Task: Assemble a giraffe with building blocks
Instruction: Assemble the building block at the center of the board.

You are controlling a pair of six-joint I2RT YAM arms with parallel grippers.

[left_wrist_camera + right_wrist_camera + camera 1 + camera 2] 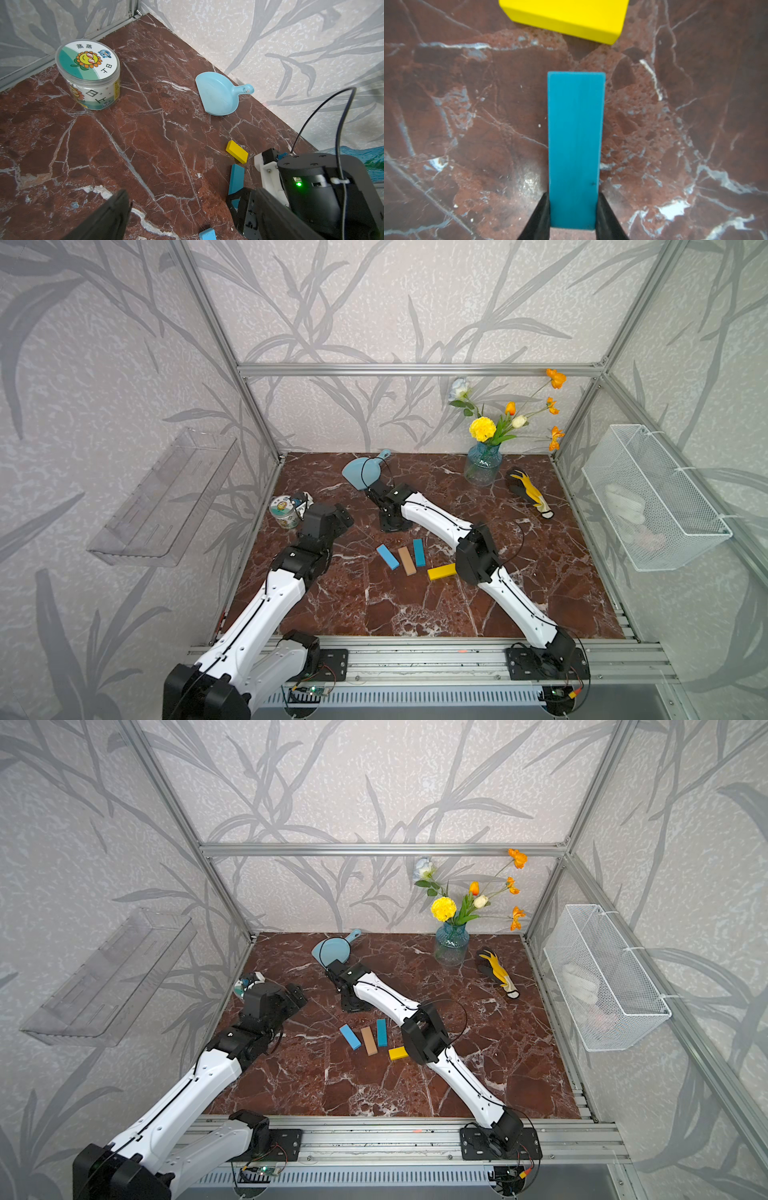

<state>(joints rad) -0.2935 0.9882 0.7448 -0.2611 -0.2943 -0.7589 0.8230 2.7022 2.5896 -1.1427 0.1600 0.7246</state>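
Note:
In the right wrist view my right gripper (573, 199) is shut on one end of a teal block (576, 145) that lies flat on the marble. A short yellow block (566, 18) lies just past the teal block's far end. In both top views this gripper (390, 524) points down and hides both blocks. Nearer the front lie a light-blue block (387, 556), a tan block (407, 561), a second teal block (418, 552) and a yellow block (441, 571). No giraffe shape shows. My left gripper (187, 218) hangs open and holds nothing, left of the blocks (332, 522).
A printed can (286, 512) stands at the left edge. A pale-blue dustpan (361, 472) lies by the back wall. A vase of flowers (482, 466) and a yellow-and-black glove (528, 489) sit at the back right. A wire basket (652, 497) hangs on the right wall.

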